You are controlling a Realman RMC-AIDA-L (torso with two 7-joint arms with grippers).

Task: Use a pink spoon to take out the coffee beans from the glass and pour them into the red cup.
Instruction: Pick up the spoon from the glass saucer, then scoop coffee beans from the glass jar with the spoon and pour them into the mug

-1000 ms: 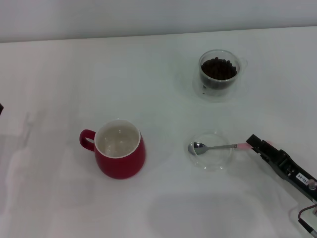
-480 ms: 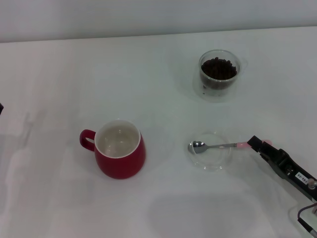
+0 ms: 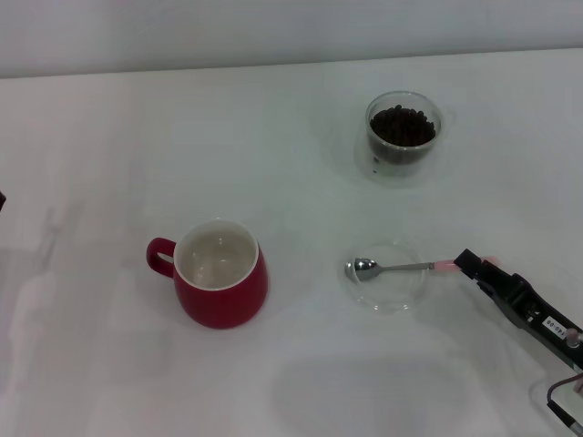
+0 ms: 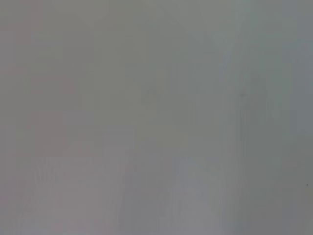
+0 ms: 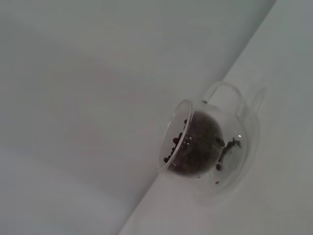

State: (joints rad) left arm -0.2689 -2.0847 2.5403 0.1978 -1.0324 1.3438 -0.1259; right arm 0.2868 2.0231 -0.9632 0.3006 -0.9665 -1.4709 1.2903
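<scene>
Since a second ago the spoon [image 3: 393, 268] has stayed in place, its bowl still over the clear dish [image 3: 389, 277]. The right gripper [image 3: 466, 263] pinches its pink handle end, fingers pressed on it. Beyond the dish stands the glass [image 3: 404, 137] of beans [image 3: 402, 126]. The white table [image 3: 273, 155] meets a pale wall behind.

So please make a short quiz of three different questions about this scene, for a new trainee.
1. True or false: the red cup holds coffee beans.
2. Where does the pink spoon's bowl rest? A) in the glass B) over the flat clear dish C) in the red cup
3. Which hand is at the spoon's handle?

Key: 1 false, the beans are in the glass; 2 B; 3 the right hand.
</scene>
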